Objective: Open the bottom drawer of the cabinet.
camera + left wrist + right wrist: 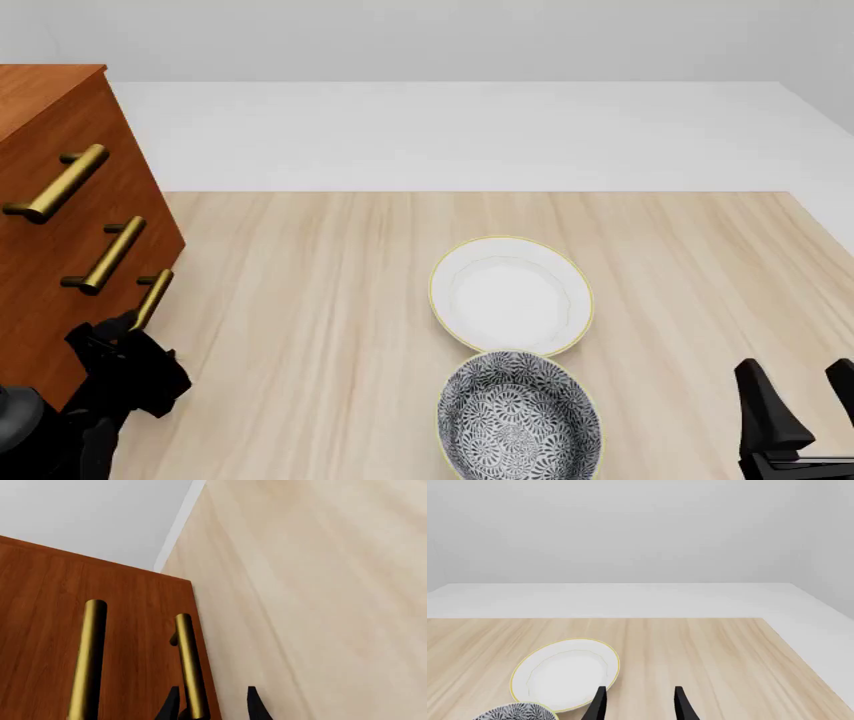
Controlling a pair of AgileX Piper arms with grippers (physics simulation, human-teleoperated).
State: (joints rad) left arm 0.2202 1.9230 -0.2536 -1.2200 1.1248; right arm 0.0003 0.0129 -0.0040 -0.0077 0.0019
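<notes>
Bottom drawer [118,330]: lowest of three in the cabinet; front looks flush with the cabinet face, as far as the front view shows.
Drawer handle [151,299]: brass bar, lowest of three on the cabinet face; in the left wrist view its near end lies between the two finger tips.
Cabinet [60,130]: reddish-brown wood, at the left edge of the tabletop [334,300]; two upper handles of the same brass above the bottom one.
Left gripper [212,705]: at the bottom drawer's handle, directly in front of the cabinet's lower face; jaws parted either side of the bar; whether they press on it, cannot tell.
White plate [511,294]: well to the right of the cabinet, mid-tabletop, gold rim.
Patterned bowl [519,420]: just nearer than the plate, rims touching or nearly so.
Right gripper [797,400]: far right of the cabinet, right of the bowl, near the tabletop's right edge; jaws apart, holding nothing.
</notes>
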